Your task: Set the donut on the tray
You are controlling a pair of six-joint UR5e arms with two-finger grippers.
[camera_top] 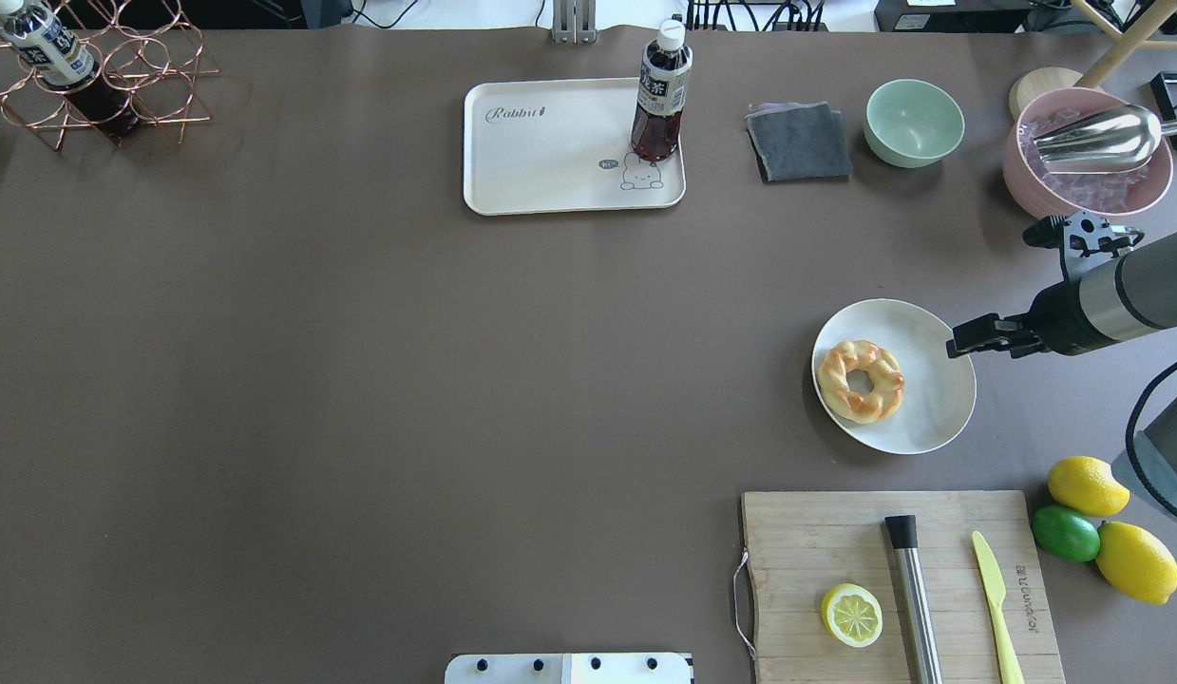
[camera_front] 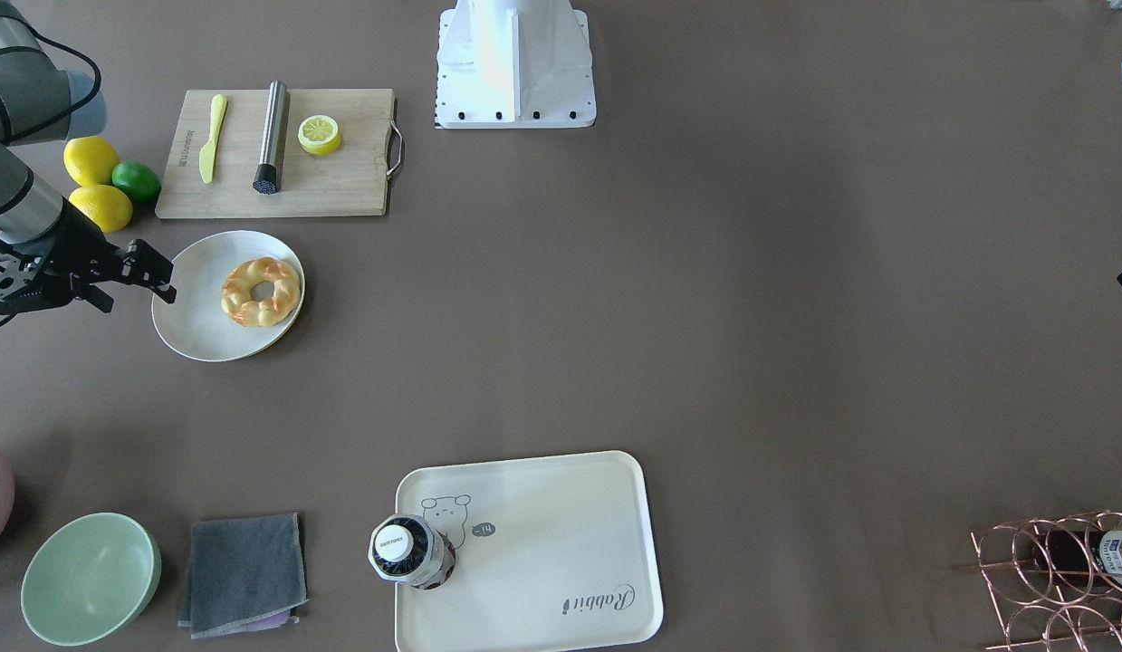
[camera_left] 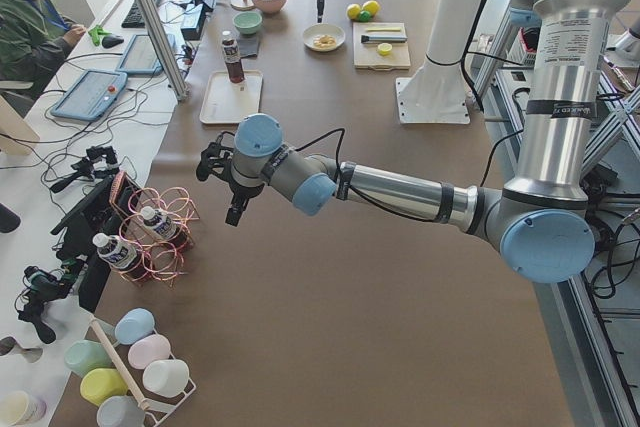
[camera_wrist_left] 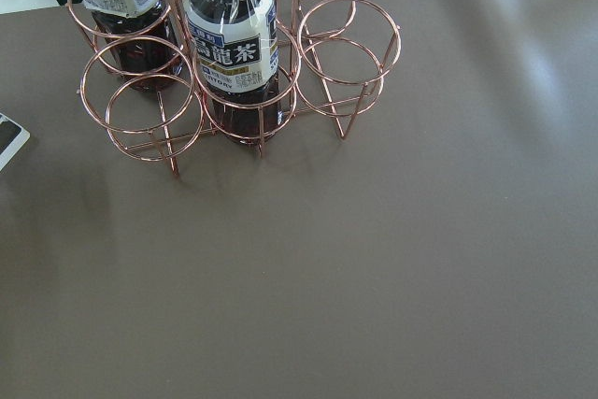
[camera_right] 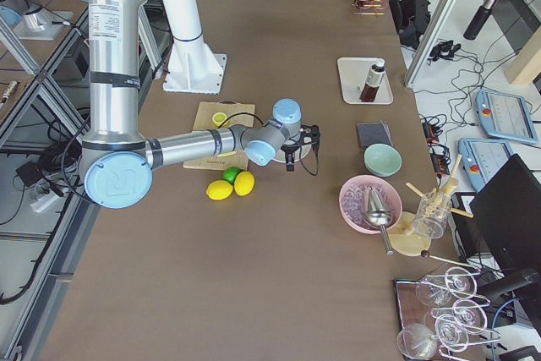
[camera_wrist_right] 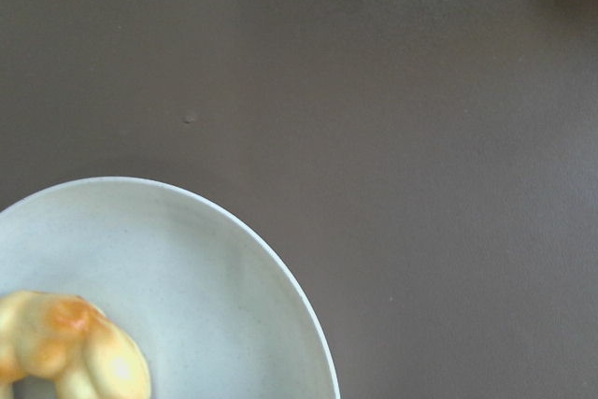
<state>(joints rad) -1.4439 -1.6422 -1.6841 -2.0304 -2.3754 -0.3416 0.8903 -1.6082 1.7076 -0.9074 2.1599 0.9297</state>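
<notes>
The donut (camera_front: pixel 261 291) lies on a round plate (camera_front: pixel 194 317), well apart from the tray (camera_front: pixel 561 534), which carries an upright bottle (camera_front: pixel 407 551). The right gripper (camera_front: pixel 165 282) hangs at the plate's rim, just beside the donut. The left gripper (camera_left: pixel 233 212) hovers over the tabletop (camera_front: pixel 705 317) near a wire rack (camera_left: pixel 160 237). Both grippers' jaws are spread

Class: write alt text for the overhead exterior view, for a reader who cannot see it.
A braided donut lies on a round white plate, the right gripper poised by its rim. Across the table, a cream tray holds an upright tea bottle.
</notes>
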